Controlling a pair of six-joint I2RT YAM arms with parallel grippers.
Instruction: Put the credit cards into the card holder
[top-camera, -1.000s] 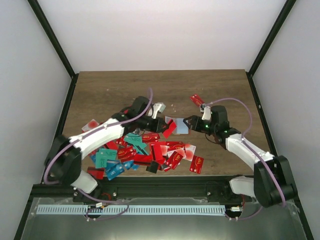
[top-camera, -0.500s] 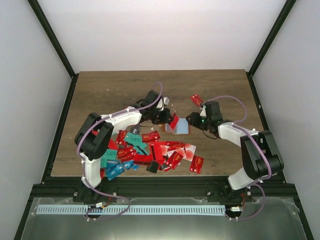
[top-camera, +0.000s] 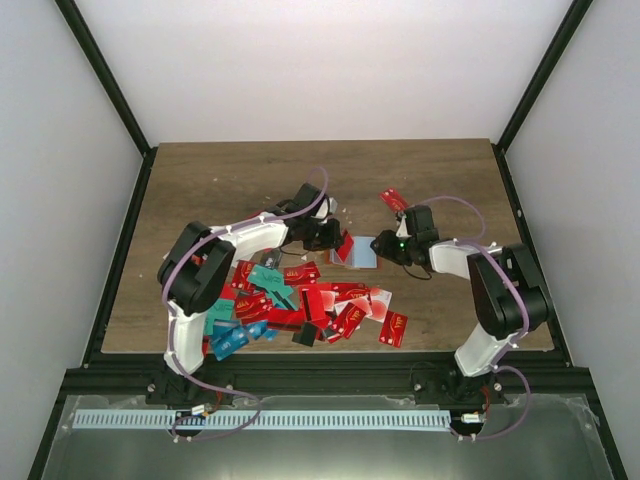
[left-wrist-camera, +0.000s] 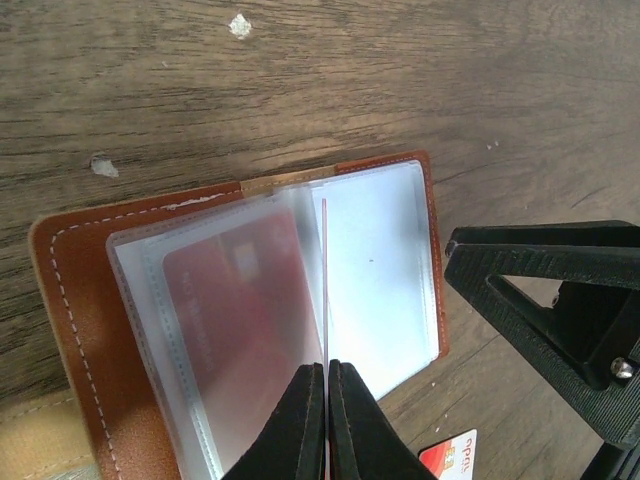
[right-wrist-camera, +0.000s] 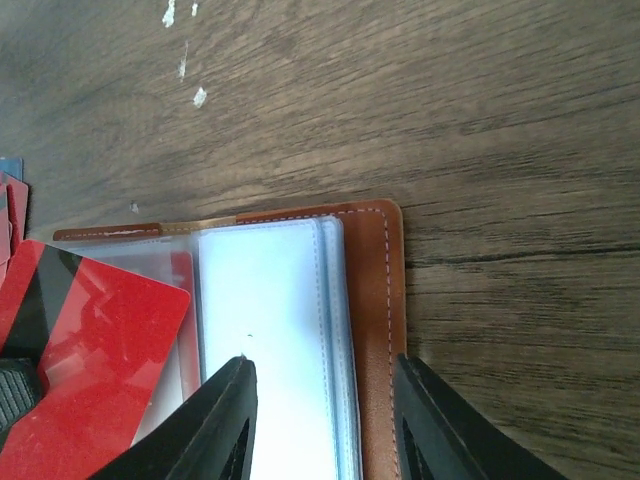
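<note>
While the card holder (top-camera: 366, 254) is laid open on the bench (top-camera: 220, 180), just beyond the heap of credit cards (top-camera: 290, 305), it is flanked by the two arms, one at each side. The left end effector (top-camera: 335, 240) is seen at the holder's left side and the right end effector (top-camera: 386, 246) at its right side.

In the left wrist view, the left end effector is clenched on a red card (left-wrist-camera: 324, 260), which is held edge-on and upright. The card's far edge is set against the clear sleeves (right-wrist-camera: 265, 330), near the fold between the two halves. Whether it has entered a pocket cannot be told. A sleeved card (left-wrist-camera: 235, 310), also red, is visible through the plastic on the left half. The brown stitched cover (left-wrist-camera: 75, 330) is spread flat beneath.

In the right wrist view, the right end effector is released, its jaws standing apart. One finger (right-wrist-camera: 228, 420) is placed over the pale sleeves and the other lies at the stitched right edge of the cover. Whether the tips are pressed onto the holder cannot be told. A stray card (top-camera: 393, 199) is left apart from the heap, beyond the right arm.
</note>
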